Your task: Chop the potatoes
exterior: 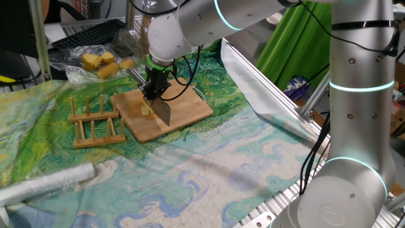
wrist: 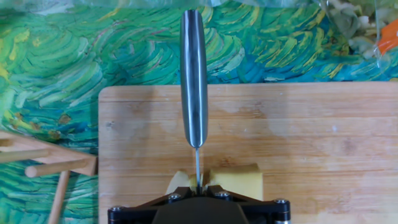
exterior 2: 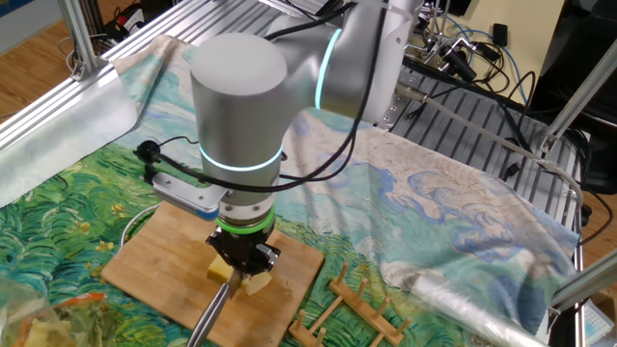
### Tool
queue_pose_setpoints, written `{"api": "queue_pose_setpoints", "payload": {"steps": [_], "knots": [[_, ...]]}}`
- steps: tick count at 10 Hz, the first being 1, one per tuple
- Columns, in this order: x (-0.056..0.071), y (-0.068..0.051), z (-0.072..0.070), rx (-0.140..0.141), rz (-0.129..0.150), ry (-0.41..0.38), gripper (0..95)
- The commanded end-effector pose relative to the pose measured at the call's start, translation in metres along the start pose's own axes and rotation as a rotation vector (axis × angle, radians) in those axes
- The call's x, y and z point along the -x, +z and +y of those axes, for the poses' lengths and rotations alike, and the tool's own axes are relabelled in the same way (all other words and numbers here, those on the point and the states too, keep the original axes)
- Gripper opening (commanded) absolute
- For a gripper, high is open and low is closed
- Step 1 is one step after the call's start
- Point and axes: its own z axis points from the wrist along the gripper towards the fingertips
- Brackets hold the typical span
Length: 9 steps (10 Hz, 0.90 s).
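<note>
Clenched on a knife (wrist: 193,74), our pincer (exterior: 155,90) points straight down over the wooden cutting board (exterior: 190,111). We see the knife's steel handle running away from the pincer in the hand view, with the thin spine of the blade passing down between the pincer's two sides. From one fixed view the broad blade hangs below the pincer with its edge down on the board. The potatoes (wrist: 235,180) lie on the board directly under the pincer: in the hand view a larger pale-yellow block sits just right of the blade and a thinner slice (wrist: 179,183) just left of it, with the blade standing in the gap between them. In the other fixed view the two pale pieces show on either side of the pincer's dark fingers (exterior 2: 253,260). A wooden rack (exterior: 96,123) of pegs stands beside the board on the painted cloth (exterior: 209,164) that covers the counter. Farther back, more yellow chunks (exterior: 101,63) rest in clear plastic wrap, well apart from the board.
</note>
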Motion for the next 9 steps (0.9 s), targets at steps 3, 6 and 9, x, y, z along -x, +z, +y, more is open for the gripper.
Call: {"api": "queue_pose_setpoints", "payload": {"steps": [3, 6, 9], "knots": [[-0.002, -0.010, 0.001, -0.001, 0.013, -0.006, 0.0], [-0.004, -0.023, -0.001, -0.018, 0.023, -0.024, 0.0], [-0.005, -0.032, -0.005, -0.032, 0.025, -0.036, 0.0]]}}
